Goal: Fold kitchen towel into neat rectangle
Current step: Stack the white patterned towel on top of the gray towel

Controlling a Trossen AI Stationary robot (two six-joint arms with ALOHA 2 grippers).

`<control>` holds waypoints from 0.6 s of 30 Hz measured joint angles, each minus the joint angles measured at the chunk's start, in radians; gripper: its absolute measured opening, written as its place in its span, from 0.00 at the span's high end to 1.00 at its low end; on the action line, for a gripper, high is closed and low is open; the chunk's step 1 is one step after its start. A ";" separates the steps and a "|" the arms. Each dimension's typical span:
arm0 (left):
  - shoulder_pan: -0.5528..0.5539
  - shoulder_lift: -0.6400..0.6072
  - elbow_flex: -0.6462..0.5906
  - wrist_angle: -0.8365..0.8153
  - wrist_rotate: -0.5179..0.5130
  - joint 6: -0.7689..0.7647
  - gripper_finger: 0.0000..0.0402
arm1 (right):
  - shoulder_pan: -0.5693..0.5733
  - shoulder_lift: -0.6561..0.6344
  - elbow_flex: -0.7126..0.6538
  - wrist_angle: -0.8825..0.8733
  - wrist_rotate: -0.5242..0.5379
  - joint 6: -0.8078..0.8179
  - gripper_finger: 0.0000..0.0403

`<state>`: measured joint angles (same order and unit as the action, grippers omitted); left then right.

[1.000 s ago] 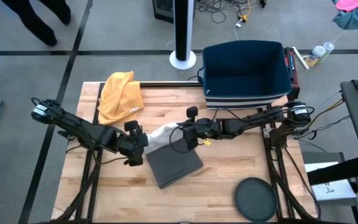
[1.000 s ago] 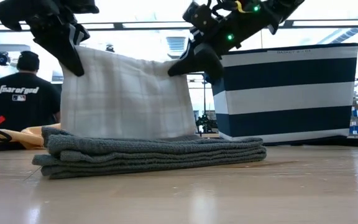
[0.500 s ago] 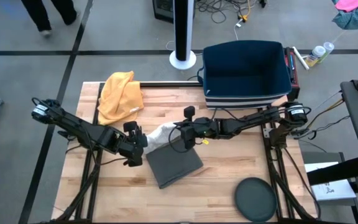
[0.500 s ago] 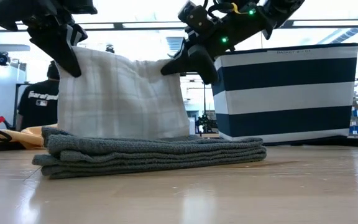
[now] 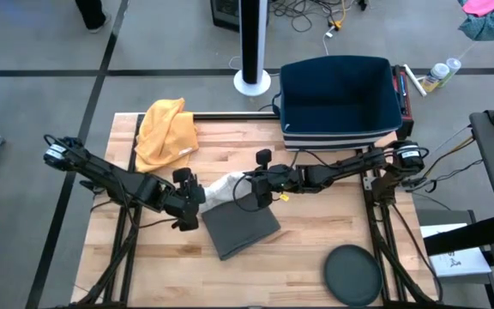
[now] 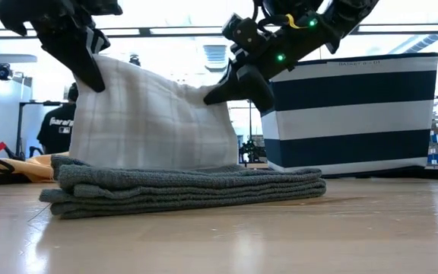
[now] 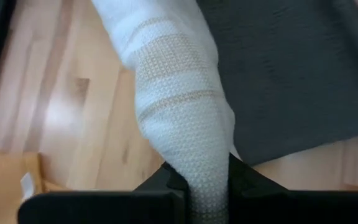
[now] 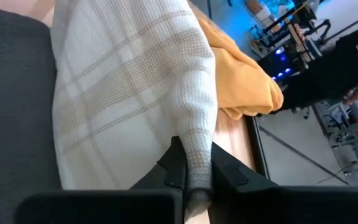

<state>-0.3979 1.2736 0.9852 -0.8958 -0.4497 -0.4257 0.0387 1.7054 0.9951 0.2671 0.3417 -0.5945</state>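
Low view: the white towel (image 6: 154, 114) hangs as a sheet above the grey stack (image 6: 181, 189), its top edge running left-right between the left claw (image 6: 90, 67) and right claw (image 6: 234, 84), each clamped on a corner.

place: robotics lab or workshop | evidence: bare concrete floor (image 5: 170, 34) with loose cables (image 5: 311, 13) | wooden table (image 5: 316, 232) on metal frame | ceiling strip lights (image 6: 173, 30) | person (image 6: 61, 125) among equipment behind

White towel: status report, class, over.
Left gripper and right gripper each shut on white towel, hung between them. Folded grey towel beneath.
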 joint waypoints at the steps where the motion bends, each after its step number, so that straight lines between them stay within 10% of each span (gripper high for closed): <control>1: -0.004 0.000 0.000 0.005 0.011 0.005 0.93 | 0.007 -0.002 0.000 -0.001 0.000 0.000 0.95; 18: -0.046 0.098 0.000 0.238 0.147 0.078 0.93 | 0.148 -0.041 -0.002 -0.146 0.028 0.090 0.80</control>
<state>-0.4443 1.3716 0.9852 -0.6579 -0.3025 -0.3472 0.1871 1.6644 0.9936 0.1213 0.3699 -0.5045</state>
